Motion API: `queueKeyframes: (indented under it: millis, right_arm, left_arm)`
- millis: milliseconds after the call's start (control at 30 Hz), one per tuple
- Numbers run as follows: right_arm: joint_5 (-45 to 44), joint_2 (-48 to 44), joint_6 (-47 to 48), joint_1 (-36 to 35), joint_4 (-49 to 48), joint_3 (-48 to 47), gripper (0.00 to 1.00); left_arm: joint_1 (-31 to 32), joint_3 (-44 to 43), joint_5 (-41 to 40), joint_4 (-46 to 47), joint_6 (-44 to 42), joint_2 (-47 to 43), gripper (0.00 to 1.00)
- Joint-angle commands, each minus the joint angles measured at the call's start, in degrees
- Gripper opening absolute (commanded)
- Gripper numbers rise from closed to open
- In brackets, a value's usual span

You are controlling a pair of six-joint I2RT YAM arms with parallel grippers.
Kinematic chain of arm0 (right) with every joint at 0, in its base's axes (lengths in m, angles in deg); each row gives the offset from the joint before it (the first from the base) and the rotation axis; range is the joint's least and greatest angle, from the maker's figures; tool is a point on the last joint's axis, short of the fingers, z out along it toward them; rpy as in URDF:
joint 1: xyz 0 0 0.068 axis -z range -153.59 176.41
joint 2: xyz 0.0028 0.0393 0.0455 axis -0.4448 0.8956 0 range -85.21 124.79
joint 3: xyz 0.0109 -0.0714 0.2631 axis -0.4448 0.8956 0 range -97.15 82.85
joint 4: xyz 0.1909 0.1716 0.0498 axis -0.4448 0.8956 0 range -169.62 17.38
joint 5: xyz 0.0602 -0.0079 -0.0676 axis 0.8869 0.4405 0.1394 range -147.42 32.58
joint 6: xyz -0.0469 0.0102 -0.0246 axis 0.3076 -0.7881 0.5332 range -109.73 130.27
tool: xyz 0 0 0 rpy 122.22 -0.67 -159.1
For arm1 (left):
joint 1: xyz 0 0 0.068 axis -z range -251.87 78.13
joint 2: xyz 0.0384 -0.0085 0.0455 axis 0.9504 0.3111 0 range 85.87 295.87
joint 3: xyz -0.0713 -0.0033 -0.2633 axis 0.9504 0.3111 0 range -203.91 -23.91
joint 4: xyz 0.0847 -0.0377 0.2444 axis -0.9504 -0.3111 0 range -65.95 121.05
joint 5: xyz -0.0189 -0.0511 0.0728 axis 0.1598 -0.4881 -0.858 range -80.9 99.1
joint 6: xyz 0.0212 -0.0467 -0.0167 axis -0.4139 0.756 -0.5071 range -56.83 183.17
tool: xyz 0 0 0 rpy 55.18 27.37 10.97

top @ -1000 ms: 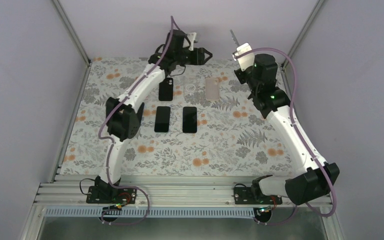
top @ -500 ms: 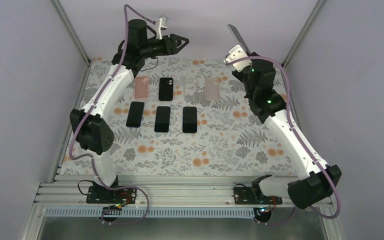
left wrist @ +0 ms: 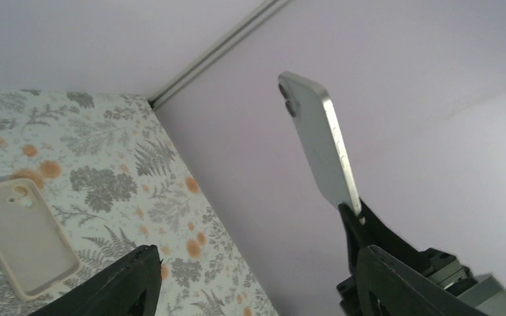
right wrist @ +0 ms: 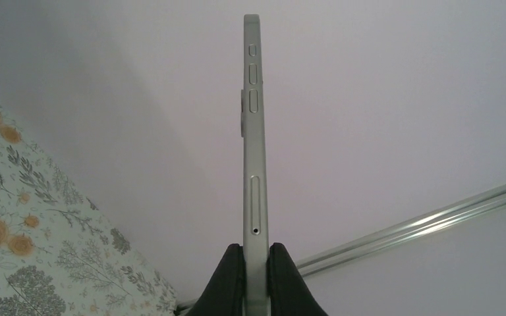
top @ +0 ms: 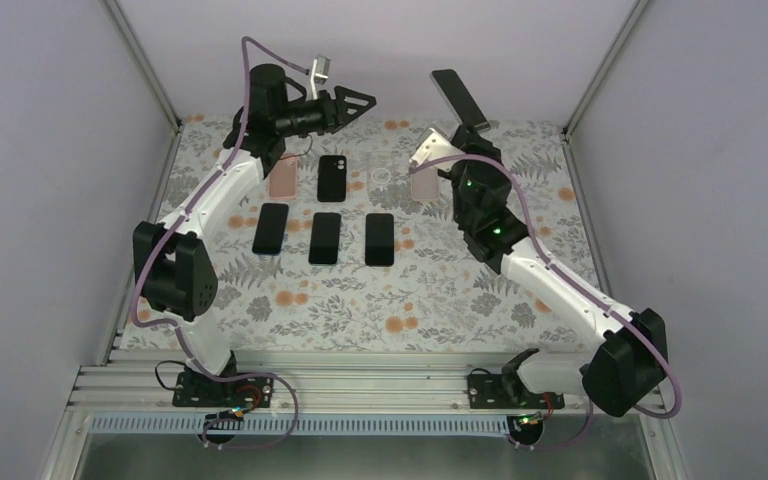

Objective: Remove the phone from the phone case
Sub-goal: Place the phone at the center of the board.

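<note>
My right gripper (top: 479, 132) is raised over the back of the table and shut on the lower end of a bare silver phone (top: 457, 94) that has no case on it. The right wrist view shows the phone (right wrist: 252, 131) edge-on and upright, with the right gripper (right wrist: 255, 273) pinching it between its pads. In the left wrist view the phone (left wrist: 319, 148) stands up to the right. My left gripper (top: 358, 106) hangs in the air at the back left, open and empty (left wrist: 257, 283). An empty beige phone case (left wrist: 23, 237) lies flat on the mat (top: 423, 181).
Along the back row of the floral mat (top: 360, 300) lie a pink case (top: 282, 178), a black case (top: 332, 178) and a clear case with a ring (top: 382, 177) on it. Three black phones (top: 325, 238) lie in a row in front of them. Grey walls close in both sides and the back.
My left arm swung left and up, away from the right gripper, and its jaws widened. That uncovered the pink case and a black phone. My right arm carried the phone leftward.
</note>
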Motion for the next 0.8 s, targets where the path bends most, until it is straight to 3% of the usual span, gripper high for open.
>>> queueKeyframes:
  millis: [0, 333, 767]
  right_arm:
    - [-3.0, -0.3, 6.5, -2.8, -12.4, 3.1, 0.04]
    - [-4.0, 1.4, 13.0, -7.8, -19.8, 7.8, 0.04]
    - [-4.6, 3.5, 19.3, -11.6, -26.8, 11.2, 0.04]
  left_arm:
    - [0.7, 1.9, 2.8, 7.4, 4.9, -0.6, 0.74]
    - [5.0, 2.9, 2.2, 8.1, 5.7, 0.7, 0.75]
    - [7.7, 1.0, 1.8, 7.1, 7.6, 4.3, 0.62]
